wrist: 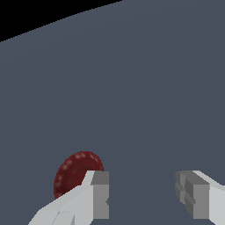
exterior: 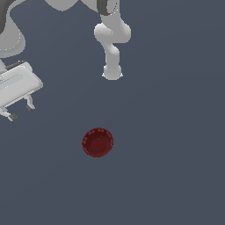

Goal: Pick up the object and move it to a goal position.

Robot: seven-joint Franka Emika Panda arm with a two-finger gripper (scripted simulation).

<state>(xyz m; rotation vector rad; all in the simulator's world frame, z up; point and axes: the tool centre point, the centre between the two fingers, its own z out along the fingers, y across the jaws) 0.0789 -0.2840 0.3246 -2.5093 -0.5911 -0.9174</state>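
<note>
The object [exterior: 97,142] is a small dark red round dish with a beaded rim, lying flat on the grey floor near the middle of the exterior view. My gripper [exterior: 20,111] hangs at the exterior view's left, well apart from the dish and higher in the picture, tilted, with its two fingers spread and nothing between them. In the wrist view the gripper [wrist: 143,195] is open, and the dish [wrist: 72,173] shows partly behind one finger [wrist: 94,197], outside the gap.
The arm's white base and links [exterior: 112,48] stand at the back of the exterior view. A plain dark grey floor [exterior: 167,154] surrounds the dish. No goal marker shows.
</note>
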